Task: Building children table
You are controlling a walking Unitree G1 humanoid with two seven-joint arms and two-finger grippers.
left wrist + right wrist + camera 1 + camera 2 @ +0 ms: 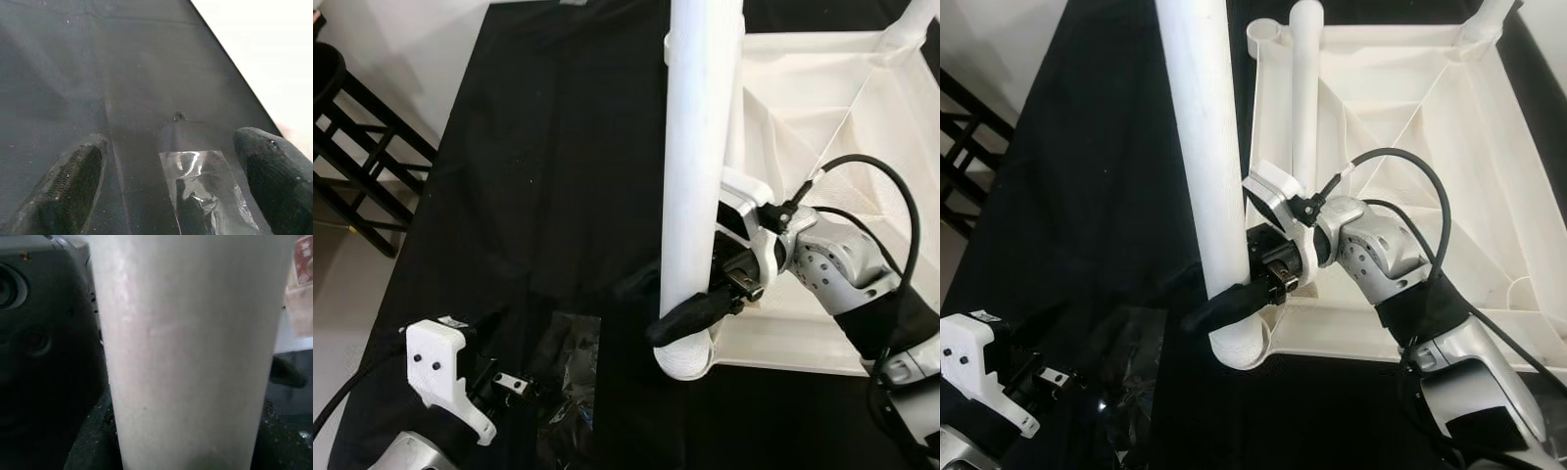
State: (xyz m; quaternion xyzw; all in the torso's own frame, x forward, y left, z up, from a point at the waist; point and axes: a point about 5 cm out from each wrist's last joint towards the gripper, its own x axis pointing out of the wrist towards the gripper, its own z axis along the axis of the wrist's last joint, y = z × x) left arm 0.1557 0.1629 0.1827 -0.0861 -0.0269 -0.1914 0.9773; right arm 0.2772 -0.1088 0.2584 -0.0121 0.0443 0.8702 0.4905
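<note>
The left gripper point(171, 186) hangs over a black cloth point(122, 73), its two black fingers point(68, 181) spread wide apart at about 8 and 4 o'clock. Between them, near 6 o'clock, a small clear plastic bag point(205, 193) lies flat on the cloth, something dark inside. A pale surface point(264, 44) shows at 2 o'clock.

White table leg point(1197, 127) stands upright in the corner socket of the upturned white tabletop point(1449, 127).
</note>
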